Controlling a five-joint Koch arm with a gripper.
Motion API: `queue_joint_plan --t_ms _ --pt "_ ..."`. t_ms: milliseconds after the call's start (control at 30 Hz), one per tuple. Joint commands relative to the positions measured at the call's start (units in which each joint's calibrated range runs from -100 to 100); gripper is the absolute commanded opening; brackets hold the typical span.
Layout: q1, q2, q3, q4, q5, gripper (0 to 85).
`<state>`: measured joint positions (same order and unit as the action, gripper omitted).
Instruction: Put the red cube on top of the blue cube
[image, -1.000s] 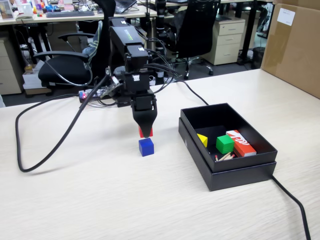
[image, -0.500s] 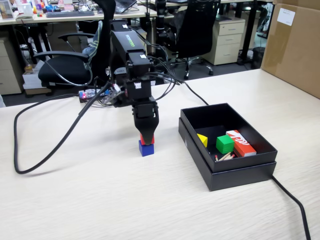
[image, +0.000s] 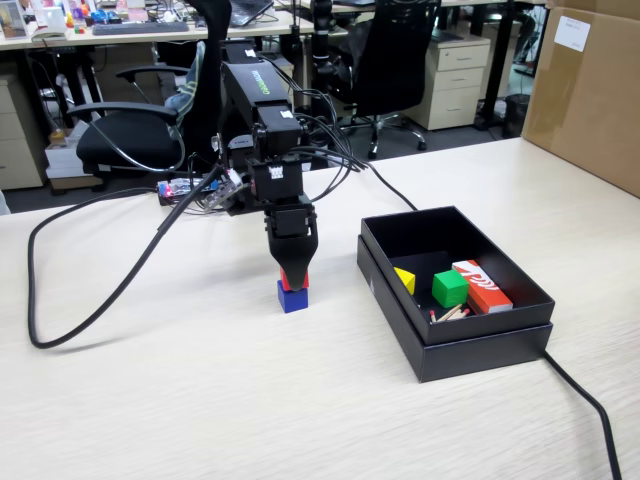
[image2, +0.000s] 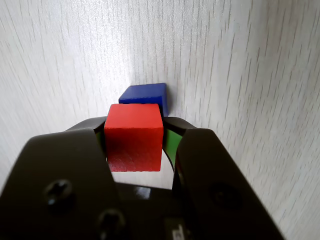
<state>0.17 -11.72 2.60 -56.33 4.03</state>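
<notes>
The black claw (image2: 134, 145) grips the small matte solid-red cube (image2: 133, 142) between both jaws. The small deep-blue cube (image2: 144, 95) sits directly beneath it, offset in the wrist view. Risk: releasing off-centre could tip the red cube off.

The fixed view stands off the front of the surface (image: 250, 400), raised, looking across and slightly down toward the arm with the office behind. The wrist view rides just behind the tool (image2: 134, 142), facing steeply down, very close. Both share the red cube (image: 301, 280) over the blue cube (image: 292, 297).
</notes>
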Motion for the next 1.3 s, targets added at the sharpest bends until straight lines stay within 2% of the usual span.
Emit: queue_joint_plan --t_ms 0,500,600,767,833,933,1067,1267 --pt "0.0 -1.2 2.8 1.3 0.1 0.9" --pt "0.0 0.0 1.4 1.3 0.1 1.1" --pt "0.1 0.5 0.8 1.3 0.0 10.9" --pt "0.1 0.9 0.7 1.3 0.0 12.4" --pt "0.1 0.9 0.5 1.3 0.0 24.7" --pt "0.1 1.0 0.7 1.3 -0.1 32.3" --pt "0.1 1.0 0.8 1.3 -0.3 38.4" --pt "0.0 -0.2 0.8 1.0 -0.6 41.9"
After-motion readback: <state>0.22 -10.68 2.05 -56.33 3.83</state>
